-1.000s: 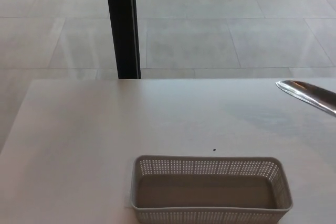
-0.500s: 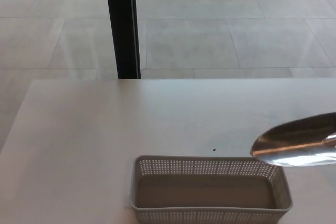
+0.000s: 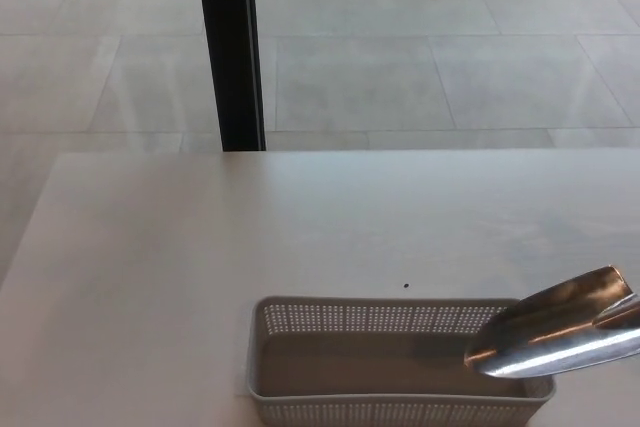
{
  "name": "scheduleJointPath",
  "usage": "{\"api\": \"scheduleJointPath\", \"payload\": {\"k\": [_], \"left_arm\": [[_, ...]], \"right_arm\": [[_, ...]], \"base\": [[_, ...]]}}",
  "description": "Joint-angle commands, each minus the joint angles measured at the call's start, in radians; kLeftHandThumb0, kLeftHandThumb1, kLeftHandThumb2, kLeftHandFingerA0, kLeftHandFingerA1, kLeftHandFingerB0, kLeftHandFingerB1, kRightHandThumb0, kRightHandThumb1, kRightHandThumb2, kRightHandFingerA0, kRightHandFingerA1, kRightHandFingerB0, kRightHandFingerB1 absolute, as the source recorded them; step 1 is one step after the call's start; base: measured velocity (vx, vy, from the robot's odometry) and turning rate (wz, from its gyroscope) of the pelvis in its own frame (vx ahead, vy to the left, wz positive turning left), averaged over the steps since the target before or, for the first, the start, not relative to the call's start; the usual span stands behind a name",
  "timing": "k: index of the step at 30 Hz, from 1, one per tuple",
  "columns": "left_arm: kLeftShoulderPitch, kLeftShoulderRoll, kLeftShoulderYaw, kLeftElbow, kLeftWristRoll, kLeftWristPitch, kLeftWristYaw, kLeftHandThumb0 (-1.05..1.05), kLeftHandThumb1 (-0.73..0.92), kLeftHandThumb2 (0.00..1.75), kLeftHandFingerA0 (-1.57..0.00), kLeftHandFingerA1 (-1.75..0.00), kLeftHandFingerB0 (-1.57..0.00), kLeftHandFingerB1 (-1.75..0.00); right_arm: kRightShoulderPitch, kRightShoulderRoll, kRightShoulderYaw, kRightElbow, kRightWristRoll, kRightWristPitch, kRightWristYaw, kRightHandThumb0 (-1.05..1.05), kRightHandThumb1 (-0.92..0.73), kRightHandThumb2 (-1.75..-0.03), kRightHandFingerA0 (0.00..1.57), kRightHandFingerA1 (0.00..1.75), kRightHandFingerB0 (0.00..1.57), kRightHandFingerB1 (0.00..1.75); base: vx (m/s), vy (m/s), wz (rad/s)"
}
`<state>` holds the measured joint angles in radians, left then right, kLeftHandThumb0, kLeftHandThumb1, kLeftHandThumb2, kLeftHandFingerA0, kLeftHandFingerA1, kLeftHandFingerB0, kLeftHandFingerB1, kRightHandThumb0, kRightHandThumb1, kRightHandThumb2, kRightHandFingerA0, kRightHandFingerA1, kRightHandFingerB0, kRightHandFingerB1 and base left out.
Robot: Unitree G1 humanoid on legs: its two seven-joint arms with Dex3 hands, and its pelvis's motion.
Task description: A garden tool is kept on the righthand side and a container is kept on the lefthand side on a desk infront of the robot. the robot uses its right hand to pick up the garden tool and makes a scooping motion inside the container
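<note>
Scoop blade poised over the basket's right end

The metal scoop (image 3: 550, 332) is seen entering from 3 o'clock, its long axis pointed toward 9 o'clock, tip over the grey-brown perforated container (image 3: 400, 409) on the desk (image 3: 150, 267). Neither hand is in view, so grip cannot be told. No writing is legible.

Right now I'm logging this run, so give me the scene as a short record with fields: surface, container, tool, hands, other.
surface: white desk, tiled floor beyond it
container: grey-brown perforated basket at the desk's near edge, nothing visible inside
tool: shiny metal trowel blade coming in from the right, its tip over the basket's right end; contact with the basket cannot be told
hands: neither in view; the trowel's handle runs out of the picture
other: black post behind the desk; small dark speck on the desk
</note>
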<state>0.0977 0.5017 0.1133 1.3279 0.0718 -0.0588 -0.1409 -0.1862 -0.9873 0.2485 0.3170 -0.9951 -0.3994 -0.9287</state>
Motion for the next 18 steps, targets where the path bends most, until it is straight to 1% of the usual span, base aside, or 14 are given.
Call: {"api": "scheduleJointPath", "payload": {"k": [1,4,5,6,7,8,9,12,13,14,15,18], "left_arm": [[0.007,0.021,-0.004,-0.001,0.011,-0.004,-0.007,-0.12,-0.05,1.03,-0.85,-0.96,-0.78,-0.89],[0.008,0.024,-0.01,-0.001,0.015,-0.011,-0.019,-0.14,-0.06,1.03,-0.86,-0.96,-0.79,-0.9],[0.008,0.026,-0.011,-0.003,0.015,-0.009,-0.02,-0.18,-0.06,1.02,-0.87,-0.96,-0.8,-0.9],[0.008,0.024,-0.009,0.003,0.015,-0.01,-0.017,-0.2,-0.05,0.99,-0.87,-0.95,-0.79,-0.89],[0.009,0.025,-0.014,0.003,0.02,-0.011,-0.012,-0.23,-0.05,1.0,-0.89,-0.94,-0.81,-0.88],[0.008,0.025,-0.005,0.003,0.01,-0.005,-0.016,-0.18,-0.06,1.01,-0.89,-0.95,-0.81,-0.88],[0.008,0.025,-0.01,0.0,0.013,-0.006,-0.017,-0.17,-0.06,1.02,-0.89,-0.96,-0.8,-0.89],[0.008,0.024,-0.008,0.0,0.012,-0.009,-0.013,-0.16,-0.05,1.06,-0.89,-0.96,-0.8,-0.89],[0.007,0.025,-0.006,0.001,0.01,-0.007,-0.017,-0.14,-0.06,1.06,-0.87,-0.96,-0.8,-0.9],[0.005,0.026,-0.004,0.001,0.008,-0.005,-0.023,-0.15,-0.06,1.05,-0.87,-0.96,-0.8,-0.89],[0.004,0.027,-0.004,0.001,0.008,-0.006,-0.026,-0.17,-0.07,1.01,-0.89,-0.95,-0.81,-0.89],[0.003,0.024,-0.008,0.0,0.012,-0.011,-0.024,-0.19,-0.06,1.0,-0.89,-0.95,-0.81,-0.89]], "right_arm": [[0.019,0.0,-0.066,-0.084,0.008,0.159,0.231,-0.23,-0.46,-0.73,0.88,1.66,0.79,1.29],[0.014,0.014,-0.075,-0.092,0.031,0.148,0.253,-0.21,-0.47,-0.72,0.87,1.64,0.8,1.31],[0.026,0.017,-0.081,-0.114,0.018,0.178,0.276,-0.22,-0.47,-0.71,0.88,1.65,0.83,1.25],[0.032,0.017,-0.083,-0.124,0.021,0.178,0.292,-0.23,-0.48,-0.71,0.88,1.63,0.83,1.24],[0.032,0.023,-0.077,-0.125,0.006,0.183,0.285,-0.23,-0.48,-0.67,0.88,1.63,0.85,1.21],[0.035,0.022,-0.075,-0.132,-0.005,0.189,0.296,-0.23,-0.49,-0.67,0.86,1.63,0.82,1.24],[0.039,0.022,-0.076,-0.141,-0.006,0.193,0.313,-0.24,-0.48,-0.65,0.86,1.63,0.81,1.26],[0.039,0.028,-0.071,-0.138,-0.014,0.176,0.294,-0.24,-0.47,-0.65,0.88,1.61,0.87,1.18],[0.041,0.028,-0.069,-0.14,-0.024,0.177,0.29,-0.28,-0.5,-0.66,0.88,1.59,0.92,1.09],[0.041,0.025,-0.063,-0.141,-0.048,0.181,0.279,-0.3,-0.49,-0.65,0.89,1.6,0.96,1.06],[0.041,0.024,-0.061,-0.142,-0.063,0.186,0.274,-0.29,-0.49,-0.67,0.9,1.62,0.96,1.05],[0.041,0.02,-0.064,-0.141,-0.061,0.171,0.277,-0.28,-0.49,-0.68,0.89,1.63,0.96,1.05]], "base": [[0.0,0.0,0.0],[0.0,0.0,0.0],[0.0,0.0,0.0],[0.0,0.0,0.0],[0.0,0.0,0.0],[0.0,0.0,0.0],[0.0,0.0,0.0],[0.0,0.0,0.0],[0.0,0.0,0.0],[0.0,0.0,0.0],[0.0,0.0,0.0],[0.0,0.0,0.0]]}}
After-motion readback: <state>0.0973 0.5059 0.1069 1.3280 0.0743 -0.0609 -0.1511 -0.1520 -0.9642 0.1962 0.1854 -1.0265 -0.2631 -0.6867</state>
